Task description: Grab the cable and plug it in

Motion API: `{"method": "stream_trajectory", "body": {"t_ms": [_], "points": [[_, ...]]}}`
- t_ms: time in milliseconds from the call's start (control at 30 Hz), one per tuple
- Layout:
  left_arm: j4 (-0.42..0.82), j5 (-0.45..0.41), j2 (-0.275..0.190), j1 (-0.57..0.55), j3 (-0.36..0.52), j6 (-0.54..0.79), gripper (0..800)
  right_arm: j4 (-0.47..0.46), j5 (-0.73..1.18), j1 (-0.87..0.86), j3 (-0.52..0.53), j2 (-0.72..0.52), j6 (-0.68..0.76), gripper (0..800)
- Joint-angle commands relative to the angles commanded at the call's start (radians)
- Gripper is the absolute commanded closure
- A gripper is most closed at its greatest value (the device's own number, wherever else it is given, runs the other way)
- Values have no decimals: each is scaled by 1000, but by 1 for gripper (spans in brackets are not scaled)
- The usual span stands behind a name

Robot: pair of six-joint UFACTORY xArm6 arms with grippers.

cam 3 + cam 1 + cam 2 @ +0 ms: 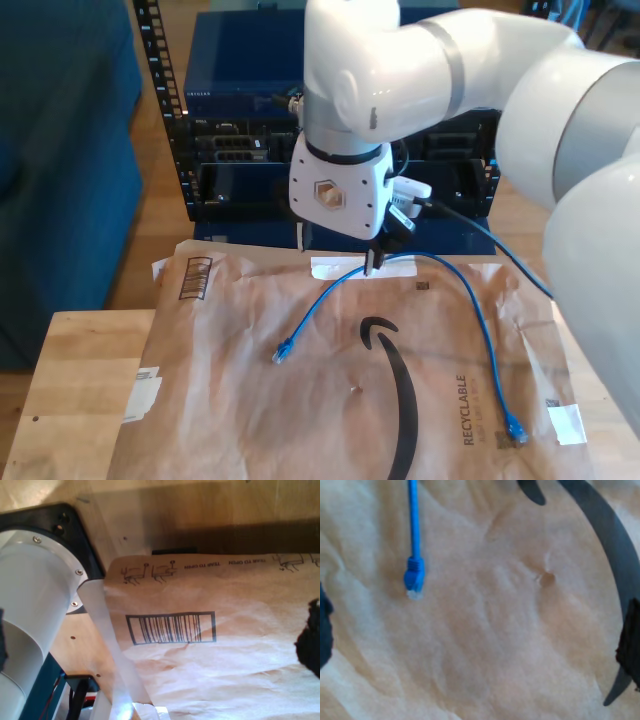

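Lying on the brown paper mailer (330, 400), the thin bright blue cable (516, 434) arcs below the white arm's claw (372, 262), its plug (414, 578) resting free; the claw is open.

A white arm's claw (372, 262) points down, open.
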Motion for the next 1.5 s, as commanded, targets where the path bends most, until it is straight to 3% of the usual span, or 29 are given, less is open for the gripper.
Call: {"method": "stream_trajectory", "body": {"t_ms": [333, 767, 933, 1500], "points": [[-11, 0, 0, 2, 2, 0, 0, -3, -157, 57, 74, 37, 72, 3], [-11, -8, 11, 0, 2, 2, 0, 0, -236, 60, 71, 176, 75, 9], [-11, -9, 12, 0, 2, 3, 0, -3, -259, 57, 75, 226, 149, 9], [-12, -8, 17, -2, 2, 2, 0, 2, -333, 60, 114, 275, 152, 19]]}}
